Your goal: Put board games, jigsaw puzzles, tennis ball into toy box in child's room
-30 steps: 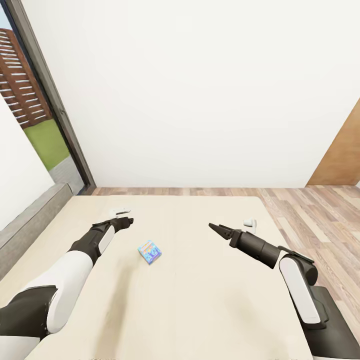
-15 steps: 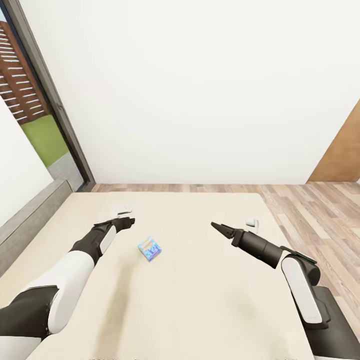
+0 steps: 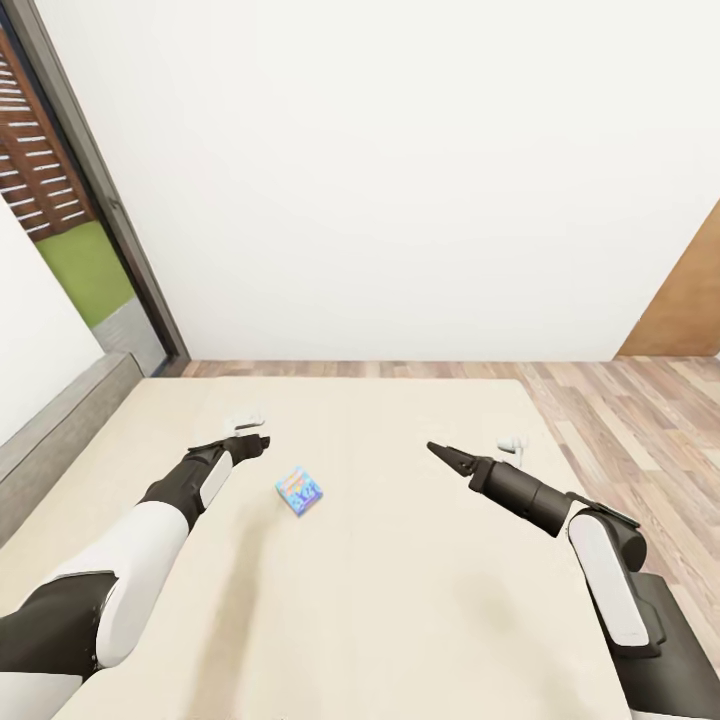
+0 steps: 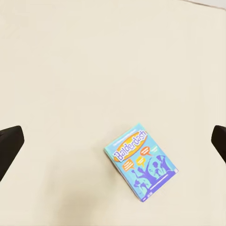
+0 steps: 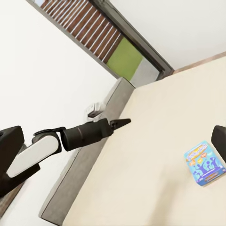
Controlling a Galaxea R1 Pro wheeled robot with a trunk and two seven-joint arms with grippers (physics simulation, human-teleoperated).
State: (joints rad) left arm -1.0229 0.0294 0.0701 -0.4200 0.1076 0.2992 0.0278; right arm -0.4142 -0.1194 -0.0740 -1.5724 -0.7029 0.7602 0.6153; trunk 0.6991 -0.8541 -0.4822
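Head view: my two arms reach out over the wide beige mattress of the low bed (image 3: pixel 400 620), which fills the lower half of the frame. My left gripper (image 3: pixel 256 442) sits left of centre, above the mattress; its black fingers are small and seen end-on here, so I cannot tell their spread from this angle. My right gripper (image 3: pixel 440 452) points toward the frame's centre from the right, its two dark fingers spread wide but seen edge-on here. Between the two, nearer the left one, the small flat blue board game box with a cartoon cover (image 3: pixel 299 491) lies on the mattress, apart from both grippers. A grey headboard (image 3: pixel 60 430) runs along the left edge, a tall dark-framed window (image 3: pixel 95 200) stands at upper left, a plain white wall (image 3: pixel 400 180) spans the top, and wood-plank floor (image 3: pixel 640 430) shows at right.

Left wrist view: the blue box (image 4: pixel 141 161) lies flat on the beige mattress (image 4: pixel 70 70), lower right of centre, turned at an angle, the word "Balderdash" legible on its cover. My left gripper's black fingertips (image 4: pixel 9 143) show at the far left and far right edges, spread wide, touching nothing.

Right wrist view: the blue box (image 5: pixel 205 163) rests at lower right on the mattress (image 5: pixel 155 141). My left arm (image 5: pixel 56 141) stretches in from the left, its gripper (image 5: pixel 123 122) hanging over the mattress. The headboard (image 5: pixel 94 141) and window (image 5: pixel 117 42) lie behind it.
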